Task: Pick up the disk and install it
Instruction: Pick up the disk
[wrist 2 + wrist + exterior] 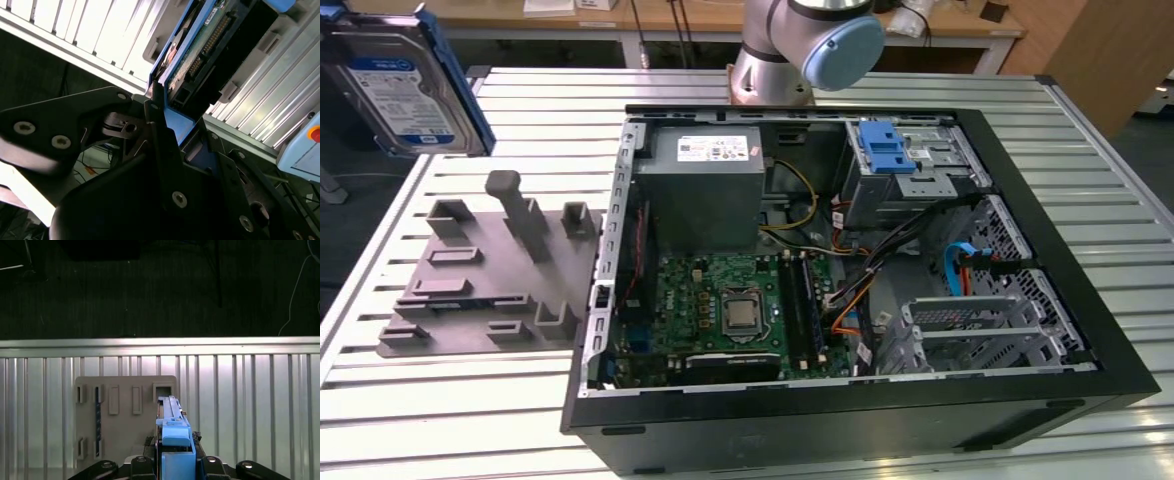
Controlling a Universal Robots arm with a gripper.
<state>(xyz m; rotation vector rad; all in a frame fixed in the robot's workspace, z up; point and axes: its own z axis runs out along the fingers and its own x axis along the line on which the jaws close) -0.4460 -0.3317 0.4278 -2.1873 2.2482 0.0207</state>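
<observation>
Silver disk (pixel 403 85) with blue side rails hangs in the air at the exterior view's upper left. It is above and well apart from the grey slotted fixture (pixel 480 270) on the slatted aluminium table (pixel 454 420).

Gripper (pixel 174 441): closed on the disk, dark fingers (pixel 159 131) pressed against one end. The body stands edge-on, connector edge exposed in the second wrist view. The first wrist view looks down the disk's rail onto the fixture, with an empty slot (pixel 162 390) just beside the rail's far end.

Open computer case (pixel 1067 330) lies at the exterior view's right. Drive cage (pixel 914 175) with a blue latch (pixel 887 148) sits at its far corner, beside the grey power supply (pixel 700 185). Loose cables (pixel 894 250) run below the cage.

Judgement for the carry:
- The grip is on one end only, so the free end has leverage. Slow, smooth travel should keep it from pivoting in the jaws.
- Keep height over the case wall and the power supply.
- Keep the rails square to the cage.
- Snag risk: the cables.
</observation>
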